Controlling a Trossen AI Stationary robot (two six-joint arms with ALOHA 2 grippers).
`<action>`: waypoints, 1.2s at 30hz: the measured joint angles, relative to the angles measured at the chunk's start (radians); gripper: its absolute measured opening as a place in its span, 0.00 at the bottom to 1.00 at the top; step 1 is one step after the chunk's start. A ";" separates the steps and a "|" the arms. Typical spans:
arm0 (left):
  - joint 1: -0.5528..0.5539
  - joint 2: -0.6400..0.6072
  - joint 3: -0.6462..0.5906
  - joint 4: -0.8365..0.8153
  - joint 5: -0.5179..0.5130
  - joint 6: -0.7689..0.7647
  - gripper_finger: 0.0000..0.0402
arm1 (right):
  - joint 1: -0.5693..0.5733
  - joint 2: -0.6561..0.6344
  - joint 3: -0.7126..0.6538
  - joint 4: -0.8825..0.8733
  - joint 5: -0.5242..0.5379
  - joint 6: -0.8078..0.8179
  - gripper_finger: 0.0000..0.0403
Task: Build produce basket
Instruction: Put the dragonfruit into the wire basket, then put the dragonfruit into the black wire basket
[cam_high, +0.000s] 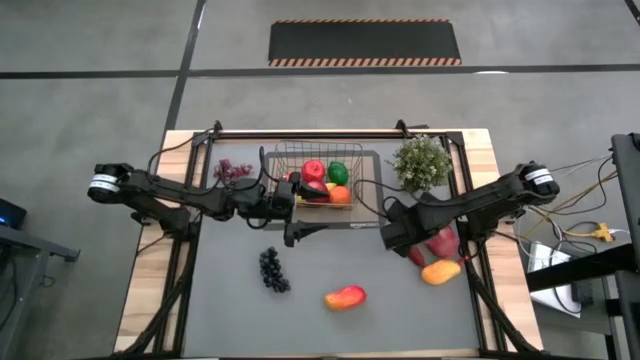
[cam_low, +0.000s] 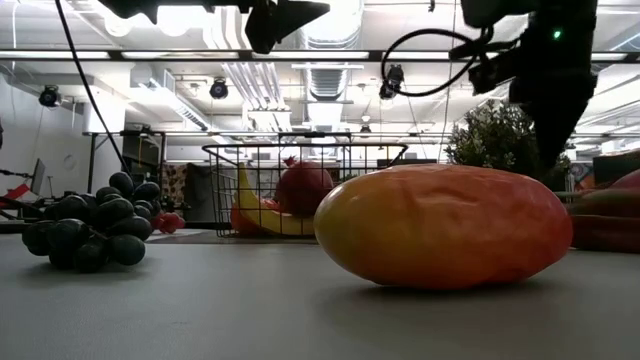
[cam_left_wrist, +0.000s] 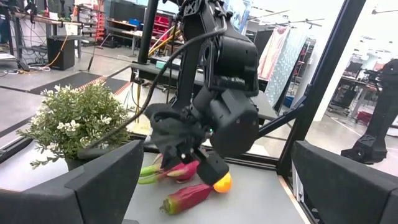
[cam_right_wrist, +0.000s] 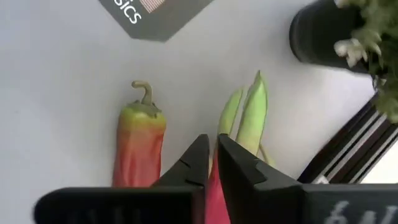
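The basket (cam_high: 318, 178) sits toward the far edge of the surface (cam_high: 230, 300), about midway across, already holding a red apple (cam_high: 313, 171), a green pepper (cam_high: 339, 172), an orange (cam_high: 339, 195) and a banana (cam_low: 252, 213). Just off its right end stands a leafy plant (cam_high: 422, 162) in a dark pot.

Over by the right edge, the right tool (cam_right_wrist: 210, 163) hovers over the pink dragon fruit (cam_right_wrist: 216, 193), its two fingers pinched almost together above the fruit's green-leafed end. A long red pepper (cam_right_wrist: 137, 146) lies just beside it, and a mango (cam_high: 440, 271) rests nearer the front.

The left tool (cam_high: 300, 232) hangs in front of the basket, fingers spread wide and holding nothing.

Dark grapes (cam_high: 273, 269) lie left of centre, another mango (cam_high: 345, 297) near the front edge, and a reddish bunch (cam_high: 232, 170) by the basket's left end.
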 joint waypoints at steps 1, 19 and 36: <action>0.000 0.000 0.000 0.000 0.000 0.000 0.98 | -0.002 -0.011 0.000 -0.008 -0.011 0.015 0.07; 0.000 -0.002 -0.002 0.000 0.000 0.025 0.98 | -0.027 0.191 -0.019 -0.099 -0.020 0.084 0.63; -0.001 -0.003 -0.002 0.000 0.006 0.026 0.98 | -0.041 0.327 -0.027 -0.059 0.017 0.083 0.15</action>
